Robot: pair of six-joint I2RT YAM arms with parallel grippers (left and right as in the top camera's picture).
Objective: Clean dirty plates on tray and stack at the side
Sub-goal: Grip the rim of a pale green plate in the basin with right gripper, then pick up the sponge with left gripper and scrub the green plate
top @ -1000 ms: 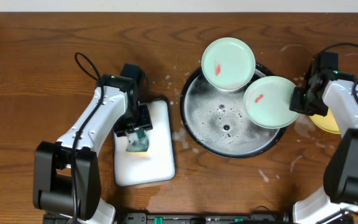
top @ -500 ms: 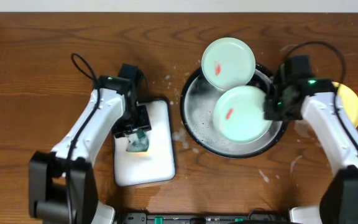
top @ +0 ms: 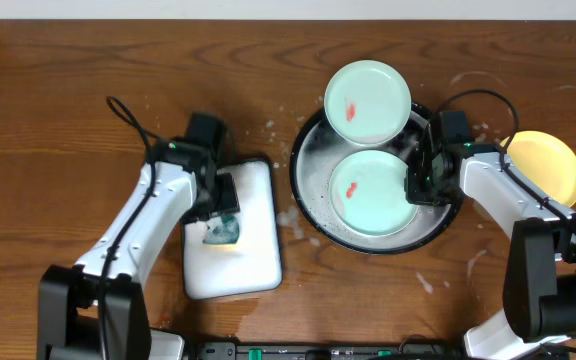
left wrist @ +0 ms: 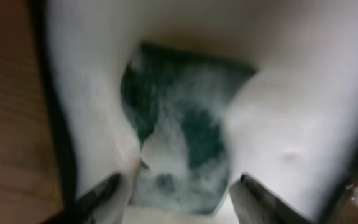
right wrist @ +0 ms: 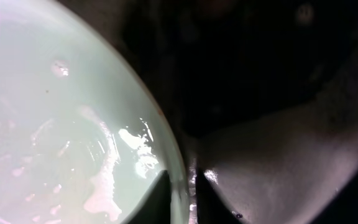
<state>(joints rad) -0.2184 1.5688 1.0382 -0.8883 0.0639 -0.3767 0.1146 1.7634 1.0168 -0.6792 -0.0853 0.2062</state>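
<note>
Right gripper (top: 415, 183) opens slightly around mint plate's 3 o'clock rim. An edge hold leaves the face free for scrubbing. Plate lies in black tray (top: 306, 195), in foam. Left gripper (left wrist: 179, 202) is spread astride sponge (left wrist: 179, 143) on white tray (top: 258, 265), placed to grab it. Second mint plate (top: 368, 102) waits at 12, yellow plate (top: 546, 170) at 3.

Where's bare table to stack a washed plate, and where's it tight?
Roomiest: the wood at top left, bordered by the left arm and the upper mint plate. Also the soap-splashed front strip between the black basin and the right arm. Tight: the gap between white tray and basin, and between basin and yellow plate, where the right arm lies.
</note>
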